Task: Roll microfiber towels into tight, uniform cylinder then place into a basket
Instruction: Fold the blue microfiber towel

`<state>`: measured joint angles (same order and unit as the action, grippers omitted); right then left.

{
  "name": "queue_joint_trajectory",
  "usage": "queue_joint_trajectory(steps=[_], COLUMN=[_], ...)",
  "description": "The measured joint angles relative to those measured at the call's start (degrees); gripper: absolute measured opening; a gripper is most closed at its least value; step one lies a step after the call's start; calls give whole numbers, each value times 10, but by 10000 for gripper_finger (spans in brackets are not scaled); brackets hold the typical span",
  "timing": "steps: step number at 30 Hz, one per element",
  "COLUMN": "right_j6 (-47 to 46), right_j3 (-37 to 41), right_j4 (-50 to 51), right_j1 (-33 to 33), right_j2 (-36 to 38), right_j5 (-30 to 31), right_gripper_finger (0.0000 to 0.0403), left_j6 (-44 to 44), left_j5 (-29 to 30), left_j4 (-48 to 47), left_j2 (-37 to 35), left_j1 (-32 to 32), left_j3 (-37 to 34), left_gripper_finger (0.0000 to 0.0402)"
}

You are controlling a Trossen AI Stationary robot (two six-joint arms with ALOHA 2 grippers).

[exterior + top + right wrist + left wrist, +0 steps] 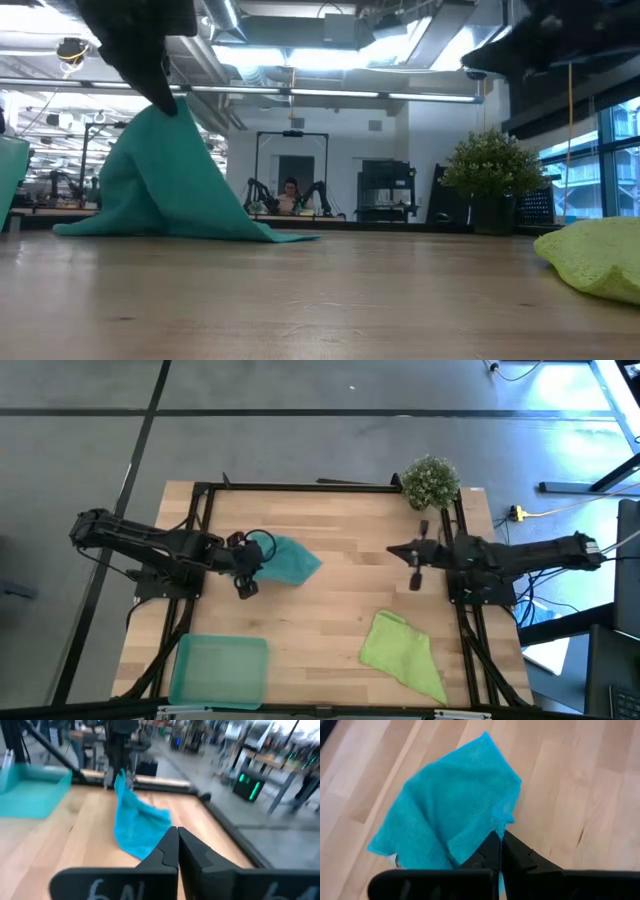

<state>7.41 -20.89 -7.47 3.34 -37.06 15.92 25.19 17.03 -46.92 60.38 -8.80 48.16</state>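
Observation:
My left gripper [258, 563] is shut on the teal towel [293, 560] at the table's left middle. In the low view the towel [165, 180] hangs from the gripper [160, 92] like a tent, its lower edge resting on the wood. The lime towel [402, 650] lies crumpled on the table at the near right. Near the front left corner sits the teal basket [185, 685]. My right gripper [415, 565] is shut on nothing and stands raised over the table's right middle, apart from both towels. My left gripper pinches a bunched edge of the teal towel [503, 820] between its two fingers [487, 851]. The fingers slant down from the table's left side. The towel hangs below them and spreads out, with its lower edge [190, 232] on the table.
A potted plant [431, 480] stands at the far right corner. A black frame [300, 487] runs along the table's far edge and sides. Bare wood lies between the two towels and between the basket and the lime towel.

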Motion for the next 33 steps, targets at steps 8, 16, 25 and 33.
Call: queue_joint_trajectory(steps=[8,16,25,33], right_j6=[-27,19,17,38], right_j3=[-119,-234,-351,-432], right_j4=[28,28,81,125], right_j1=[-66,-81,-81,-81], right_j2=[-255,-440,-582,-696], right_j5=[-59,-61,-185,-171], right_gripper_finger=[15,63,116,115], left_j6=[28,28,28,28], left_j5=[1,1,1,-3], left_j4=[-20,-20,-22,-23], left_j2=[0,0,0,0], left_j1=[-16,-34,-44,-44], left_j3=[0,0,0,0], left_gripper_finger=[0,0,0,0])
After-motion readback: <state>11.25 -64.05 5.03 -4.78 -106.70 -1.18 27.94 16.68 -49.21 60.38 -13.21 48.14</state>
